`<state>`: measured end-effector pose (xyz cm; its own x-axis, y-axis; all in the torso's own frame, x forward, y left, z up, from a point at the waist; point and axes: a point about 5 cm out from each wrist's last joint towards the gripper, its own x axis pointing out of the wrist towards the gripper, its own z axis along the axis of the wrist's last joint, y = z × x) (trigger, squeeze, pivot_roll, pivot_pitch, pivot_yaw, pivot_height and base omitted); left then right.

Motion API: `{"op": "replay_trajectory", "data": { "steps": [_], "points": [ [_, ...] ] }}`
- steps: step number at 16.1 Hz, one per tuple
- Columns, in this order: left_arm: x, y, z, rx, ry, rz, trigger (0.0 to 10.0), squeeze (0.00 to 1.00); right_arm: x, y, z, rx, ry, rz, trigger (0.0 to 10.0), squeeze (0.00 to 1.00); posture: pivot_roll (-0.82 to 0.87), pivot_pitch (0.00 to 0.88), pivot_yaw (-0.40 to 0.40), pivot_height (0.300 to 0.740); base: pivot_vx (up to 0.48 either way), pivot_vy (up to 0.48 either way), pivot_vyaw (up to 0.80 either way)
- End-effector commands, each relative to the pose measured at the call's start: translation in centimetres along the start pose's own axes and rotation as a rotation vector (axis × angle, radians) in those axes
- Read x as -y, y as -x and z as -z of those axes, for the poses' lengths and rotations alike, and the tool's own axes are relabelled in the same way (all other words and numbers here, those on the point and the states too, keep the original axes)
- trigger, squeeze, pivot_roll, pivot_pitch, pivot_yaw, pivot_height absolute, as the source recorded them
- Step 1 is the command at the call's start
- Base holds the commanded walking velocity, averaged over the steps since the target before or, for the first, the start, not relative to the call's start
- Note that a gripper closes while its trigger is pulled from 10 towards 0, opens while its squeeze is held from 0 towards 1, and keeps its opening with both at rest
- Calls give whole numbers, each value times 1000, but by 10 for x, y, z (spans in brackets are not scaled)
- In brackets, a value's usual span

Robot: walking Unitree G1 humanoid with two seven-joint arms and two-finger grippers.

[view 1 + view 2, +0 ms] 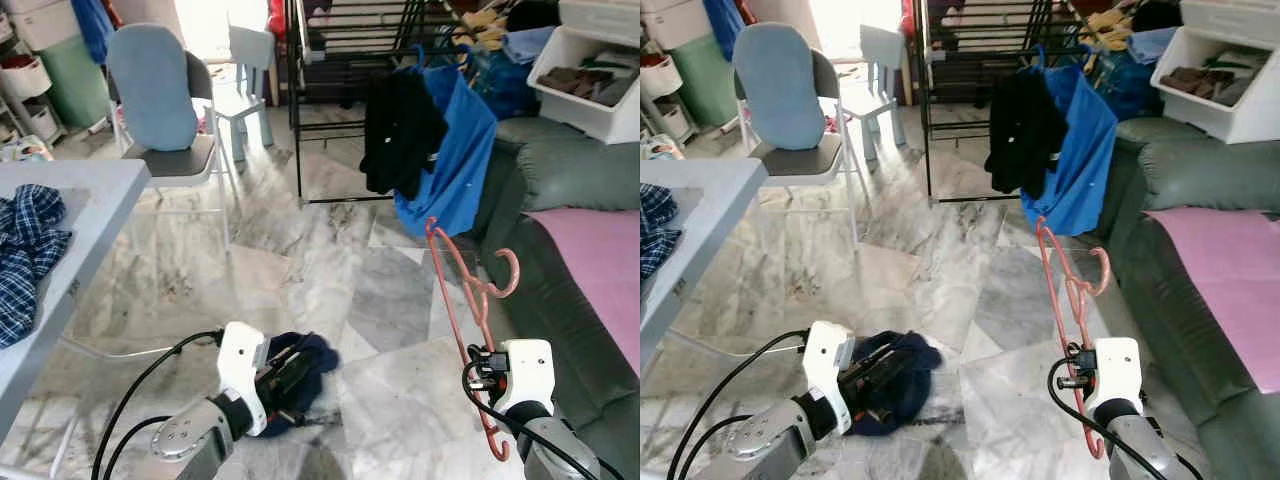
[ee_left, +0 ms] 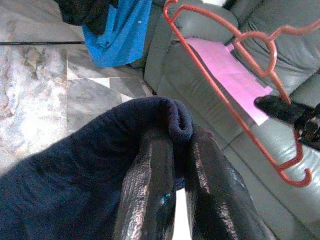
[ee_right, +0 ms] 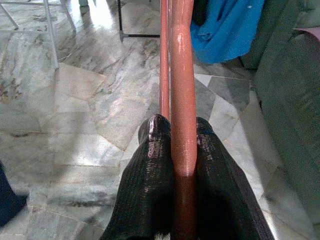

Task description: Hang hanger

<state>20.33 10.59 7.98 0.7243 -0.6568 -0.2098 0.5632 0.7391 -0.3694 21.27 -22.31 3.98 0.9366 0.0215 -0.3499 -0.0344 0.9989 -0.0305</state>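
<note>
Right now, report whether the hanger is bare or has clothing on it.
Bare. The pink hanger is gripped in the right gripper; the dark garment is in the left gripper.

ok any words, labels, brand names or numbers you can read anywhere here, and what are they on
None can be read.
The right hand is shut on the red hanger: no marking shows on it.
The left hand is shut on the dark blue garment: no tag or print shows.
The white bin and the items at the table edge: any print is too small and blurred to read.
</note>
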Motion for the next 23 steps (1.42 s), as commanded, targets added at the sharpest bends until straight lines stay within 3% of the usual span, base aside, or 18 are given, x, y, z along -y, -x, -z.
{"op": "replay_trajectory", "data": {
  "steps": [1,4,6,9,10,13,16,18,23],
  "points": [
    [0,-1,-11,32,6,-4,10000,0,-1,-2,-4,20,-4,1,10000,0,-107,0,23,740,0,0,0],
    [10,-10,-23,59,37,15,10000,0,-1,-3,-4,24,-6,-1,10000,0,-108,0,25,740,0,0,0],
    [8,-14,-28,68,24,12,10000,0,-1,-3,-5,25,-6,-1,10000,0,-110,0,26,740,0,0,0],
    [-16,-28,-55,186,28,-206,10000,0,-2,-3,-5,30,-9,4,10000,0,-118,0,30,740,0,0,0],
    [-24,-33,-64,219,-8,-267,10000,0,-2,-4,-7,37,-10,7,10000,0,-123,0,31,740,0,0,0],
    [-38,-42,-71,206,-85,-293,10000,0,-1,-17,-32,105,-12,0,10000,0,-127,0,27,740,0,0,0],
    [-42,-55,-85,181,-249,-165,10000,0,3,-37,-63,150,98,-97,10000,0,-129,0,29,740,0,0,0],
    [-44,-63,-93,189,-344,-134,10000,0,6,-39,-68,158,117,-103,10000,0,-129,0,35,740,0,0,0],
    [-37,-74,-97,231,-313,-36,10000,0,-11,-35,-61,159,154,-143,10000,0,-153,0,56,740,0,0,-114]
  ]
}}
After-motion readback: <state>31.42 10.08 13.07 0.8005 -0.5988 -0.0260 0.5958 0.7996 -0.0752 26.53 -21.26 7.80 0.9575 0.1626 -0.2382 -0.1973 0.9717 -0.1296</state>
